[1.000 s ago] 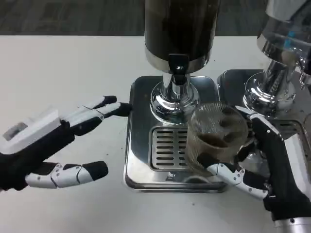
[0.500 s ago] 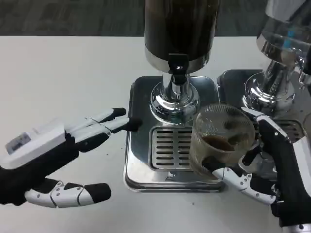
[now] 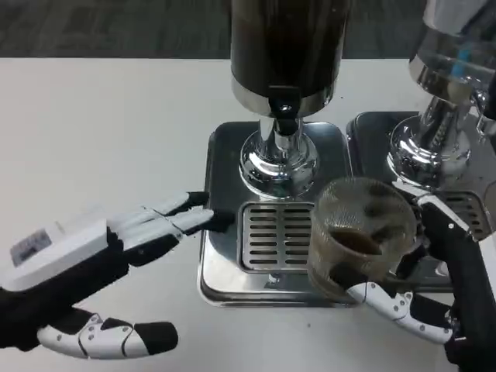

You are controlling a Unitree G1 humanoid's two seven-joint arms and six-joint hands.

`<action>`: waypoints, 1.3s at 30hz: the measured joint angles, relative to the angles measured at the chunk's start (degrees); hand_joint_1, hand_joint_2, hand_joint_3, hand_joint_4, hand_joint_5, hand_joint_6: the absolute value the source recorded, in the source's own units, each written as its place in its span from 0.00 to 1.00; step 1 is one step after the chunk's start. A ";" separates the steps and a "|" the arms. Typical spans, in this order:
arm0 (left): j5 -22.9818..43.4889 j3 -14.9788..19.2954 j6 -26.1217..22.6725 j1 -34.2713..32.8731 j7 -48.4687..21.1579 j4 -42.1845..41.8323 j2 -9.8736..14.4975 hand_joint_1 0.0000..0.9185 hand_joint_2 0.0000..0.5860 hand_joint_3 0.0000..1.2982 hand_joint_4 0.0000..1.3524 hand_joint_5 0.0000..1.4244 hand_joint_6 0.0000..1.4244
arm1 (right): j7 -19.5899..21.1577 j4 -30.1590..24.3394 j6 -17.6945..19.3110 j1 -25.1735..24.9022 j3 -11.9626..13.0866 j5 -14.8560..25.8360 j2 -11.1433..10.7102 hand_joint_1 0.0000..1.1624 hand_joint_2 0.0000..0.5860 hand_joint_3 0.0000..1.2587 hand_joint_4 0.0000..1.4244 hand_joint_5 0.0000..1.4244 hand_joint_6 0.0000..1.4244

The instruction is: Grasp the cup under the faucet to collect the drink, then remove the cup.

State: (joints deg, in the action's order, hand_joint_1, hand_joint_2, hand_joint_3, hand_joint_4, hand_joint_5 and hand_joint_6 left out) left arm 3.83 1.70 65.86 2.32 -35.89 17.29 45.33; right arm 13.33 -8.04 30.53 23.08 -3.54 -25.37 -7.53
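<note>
A clear textured cup (image 3: 358, 236) with brown drink in its bottom is held by my right hand (image 3: 446, 287), whose fingers wrap its right side and base. The cup hangs over the front right corner of the steel drip tray (image 3: 225, 263), in front of and to the right of the black faucet (image 3: 284, 108) on the dark drink dispenser (image 3: 288, 46). My left hand (image 3: 93, 271) is open to the left of the tray, fingers stretched out, their tips hovering above the tray's left rim.
A second dispenser with a chrome base (image 3: 434, 147) and its own tray stands at the right, close behind my right hand. The slotted grille (image 3: 271, 236) lies in the tray's middle. White table (image 3: 101, 132) spreads to the left.
My right hand has drawn the cup toward me and slightly right, away from the faucet. The left hand has slid nearer and a little right, fingertips now above the tray's rim.
</note>
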 measured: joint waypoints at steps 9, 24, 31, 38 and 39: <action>0.36 -0.49 0.96 1.94 -0.04 -1.08 1.57 0.00 0.32 0.06 0.00 0.00 0.03 | -1.02 -2.81 0.00 2.76 0.55 0.53 0.06 0.60 0.37 0.47 0.47 0.55 0.71; 2.33 -0.48 0.97 4.35 -0.04 -3.66 3.07 0.00 0.32 0.07 0.00 0.00 0.03 | -1.97 -5.18 0.01 5.03 0.91 1.03 0.08 0.60 0.37 0.48 0.47 0.55 0.72; 2.37 -0.48 0.96 4.89 -0.04 -4.52 3.35 0.00 0.32 0.07 0.00 0.00 0.03 | -2.33 -5.76 0.01 5.54 1.16 1.13 0.07 0.60 0.37 0.48 0.47 0.55 0.73; 2.72 -0.48 0.88 5.18 -0.04 -4.61 3.58 0.00 0.31 0.07 0.00 0.00 0.04 | -2.76 -5.91 0.01 5.71 1.31 2.21 0.08 0.60 0.37 0.48 0.48 0.56 0.73; 2.86 -0.48 0.88 5.21 -0.03 -4.61 3.60 0.00 0.31 0.07 0.00 0.00 0.04 | -2.81 -5.91 0.01 5.71 1.31 2.22 0.08 0.60 0.37 0.48 0.48 0.56 0.73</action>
State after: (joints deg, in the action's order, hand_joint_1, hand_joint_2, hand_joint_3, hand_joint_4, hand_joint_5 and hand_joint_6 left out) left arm 6.69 1.23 66.74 7.53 -35.92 12.67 48.93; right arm 10.52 -13.96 30.55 28.79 -2.23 -23.16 -7.45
